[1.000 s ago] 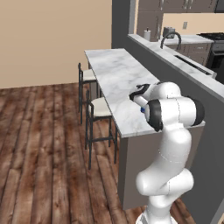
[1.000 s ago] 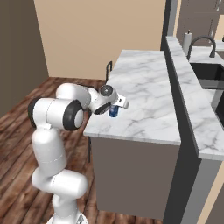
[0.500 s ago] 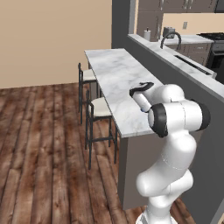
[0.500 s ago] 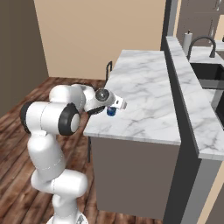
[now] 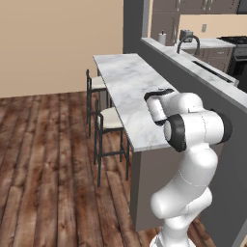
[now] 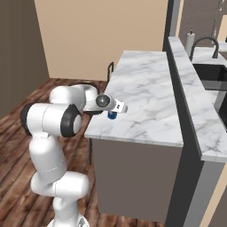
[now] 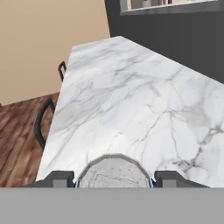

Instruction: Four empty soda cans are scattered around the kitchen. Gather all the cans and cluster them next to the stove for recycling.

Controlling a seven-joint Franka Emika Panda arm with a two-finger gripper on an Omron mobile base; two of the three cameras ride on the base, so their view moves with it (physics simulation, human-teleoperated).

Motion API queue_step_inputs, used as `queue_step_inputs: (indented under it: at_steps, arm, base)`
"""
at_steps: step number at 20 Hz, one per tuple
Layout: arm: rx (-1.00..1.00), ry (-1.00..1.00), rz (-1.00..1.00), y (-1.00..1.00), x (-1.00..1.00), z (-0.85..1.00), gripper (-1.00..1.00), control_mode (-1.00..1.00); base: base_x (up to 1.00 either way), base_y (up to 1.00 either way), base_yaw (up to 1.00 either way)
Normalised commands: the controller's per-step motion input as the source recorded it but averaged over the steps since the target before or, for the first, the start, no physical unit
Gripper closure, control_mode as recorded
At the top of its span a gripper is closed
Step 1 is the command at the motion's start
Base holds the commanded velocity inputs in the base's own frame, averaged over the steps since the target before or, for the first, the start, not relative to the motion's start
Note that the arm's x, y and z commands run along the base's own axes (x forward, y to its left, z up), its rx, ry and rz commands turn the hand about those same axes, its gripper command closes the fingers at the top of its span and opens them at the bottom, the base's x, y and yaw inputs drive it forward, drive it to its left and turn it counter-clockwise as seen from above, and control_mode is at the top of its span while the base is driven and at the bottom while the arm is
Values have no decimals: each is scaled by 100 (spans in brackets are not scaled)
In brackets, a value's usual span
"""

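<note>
Silvery and ridged, the top of a small cylindrical soda can sits squarely between the two dark fingertips in the hand view, so the two-finger gripper is clamped on that can. In the right base view its body reads blue, not red, just under the white hand. It hangs close over the near end of the white-grey marble bar counter; whether its base touches the stone I cannot tell.

The risk, as I judge it, lies in the carry. The black gas stove is well apart, at the far right behind the raised dark grey divider wall and the sink with its curved dark faucet. An empty can is light and thin-walled: a hard squeeze could dent it, and a quick swing or a jolt as the base drives could twist it in the pads and let it slip. A low carry could also clip the divider's ledge.

The white arm is folded tight: it rises from the base beside the counter's end, bends at the big dark-jointed elbow, and the forearm reaches back over the counter edge, hand roughly level, looking along the counter. Two dark-framed bar stools with pale seats stand along the counter's outer side, clear of the arm.
</note>
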Motion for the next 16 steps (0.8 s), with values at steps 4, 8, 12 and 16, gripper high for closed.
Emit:
queue_step_inputs:
  at_steps: [4, 8, 12, 16]
  arm:
    - [0, 0, 2, 0, 4, -35, 100, -100]
    - [0, 0, 1, 0, 0, -3, 100, -100]
    - [0, 0, 0, 0, 0, 0, 100, -100]
    - [0, -2, 0, -3, -3, 0, 100, -100]
  base:
    - [0, 0, 0]
    - [0, 0, 0]
    - [0, 0, 0]
    - [0, 0, 0]
